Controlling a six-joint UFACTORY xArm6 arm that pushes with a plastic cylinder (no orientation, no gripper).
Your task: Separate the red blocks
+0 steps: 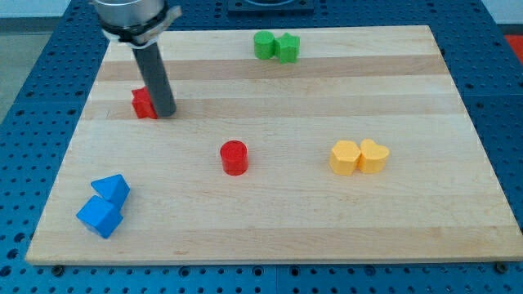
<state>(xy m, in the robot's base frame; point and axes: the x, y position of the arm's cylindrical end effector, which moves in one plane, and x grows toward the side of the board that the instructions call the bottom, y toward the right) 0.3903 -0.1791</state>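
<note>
No jaws fitted: my tip (166, 112) touches the red block (144, 104) on its right side; red cylinder (234, 157) apart; both judged light, rigid, free-sliding, pushed at mid-face.

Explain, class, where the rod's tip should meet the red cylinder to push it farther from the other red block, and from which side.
No grip here, only a push. My tip sits against the right side of the partly hidden red block. The red cylinder stands upright toward the view's lower right. Probably best: meet its curved wall centrally from the upper left, since off-centre contact would likely slip off.
</note>
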